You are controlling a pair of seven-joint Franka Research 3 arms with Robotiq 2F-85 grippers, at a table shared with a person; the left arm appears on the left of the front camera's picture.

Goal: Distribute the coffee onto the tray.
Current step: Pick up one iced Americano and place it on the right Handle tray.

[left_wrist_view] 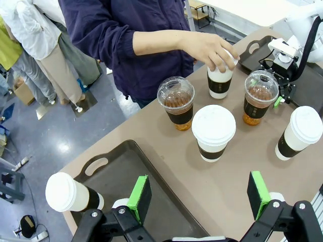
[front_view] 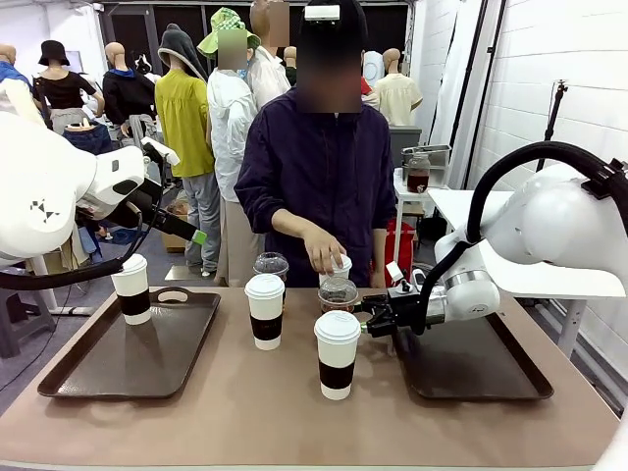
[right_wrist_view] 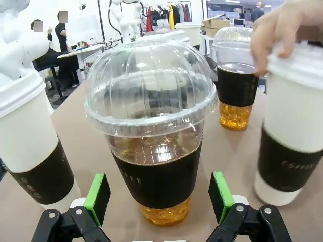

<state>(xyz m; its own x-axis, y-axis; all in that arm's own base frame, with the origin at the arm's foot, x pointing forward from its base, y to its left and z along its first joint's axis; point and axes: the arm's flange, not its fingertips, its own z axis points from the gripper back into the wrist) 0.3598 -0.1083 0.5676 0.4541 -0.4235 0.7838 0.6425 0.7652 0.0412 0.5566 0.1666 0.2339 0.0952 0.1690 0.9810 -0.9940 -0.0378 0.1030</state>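
Note:
One white sleeved coffee cup (front_view: 130, 289) stands on the left tray (front_view: 88, 368). Two white cups (front_view: 265, 311) (front_view: 337, 353) and two clear dome-lidded cups (front_view: 271, 266) (front_view: 338, 293) stand on the bare table between the trays. A person's hand (front_view: 322, 251) rests on the lid of a further white cup (left_wrist_view: 220, 79). My right gripper (right_wrist_view: 159, 201) is open, its green pads (right_wrist_view: 98, 195) either side of the near clear cup (right_wrist_view: 154, 136) without closing on it. High over the left tray, my left gripper (left_wrist_view: 199, 194) is open and holds nothing.
The right tray (front_view: 491, 378) lies under my right arm. The person stands at the table's far edge, behind the cups. The clear and white cups stand close together mid-table. The tabletop in front of them is bare.

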